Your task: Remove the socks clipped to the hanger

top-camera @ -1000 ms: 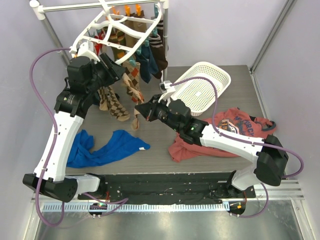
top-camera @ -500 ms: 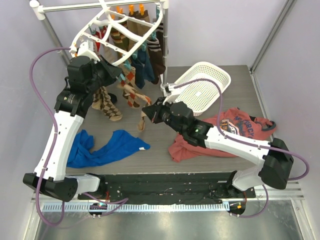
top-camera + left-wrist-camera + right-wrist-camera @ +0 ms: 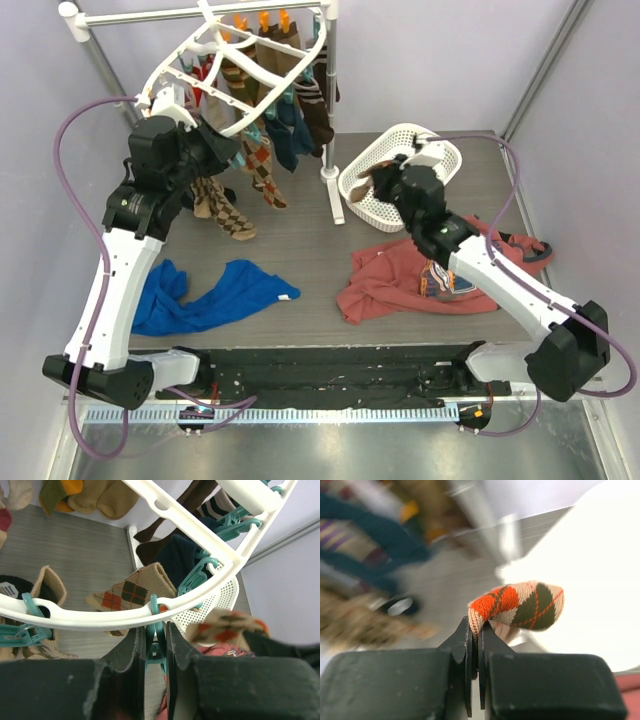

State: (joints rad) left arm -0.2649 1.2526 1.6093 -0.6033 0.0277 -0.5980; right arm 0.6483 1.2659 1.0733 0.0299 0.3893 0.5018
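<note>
The white oval hanger (image 3: 235, 75) hangs from the rail at the back left, with several socks (image 3: 265, 160) clipped under it. My left gripper (image 3: 225, 148) is at its near rim. In the left wrist view the gripper (image 3: 156, 640) is shut on a teal clip (image 3: 156, 652) below the white frame (image 3: 100, 616), next to a clipped argyle sock (image 3: 131, 592). My right gripper (image 3: 383, 188) is at the near-left rim of the white lattice basket (image 3: 440, 165). In the right wrist view the gripper (image 3: 476, 630) is shut on an orange-and-brown argyle sock (image 3: 522, 605), free of the hanger.
A metal rail stand (image 3: 330, 110) holds the hanger, and its foot (image 3: 330, 178) stands just left of the basket. A blue shirt (image 3: 215, 295) lies at the front left. A red printed shirt (image 3: 400, 285) lies at the front right, under my right arm.
My right gripper pulled the argyle sock off the hanger and carried it right and back to the basket. The hanger hardly moved. My left gripper stayed at the hanger's rim.
</note>
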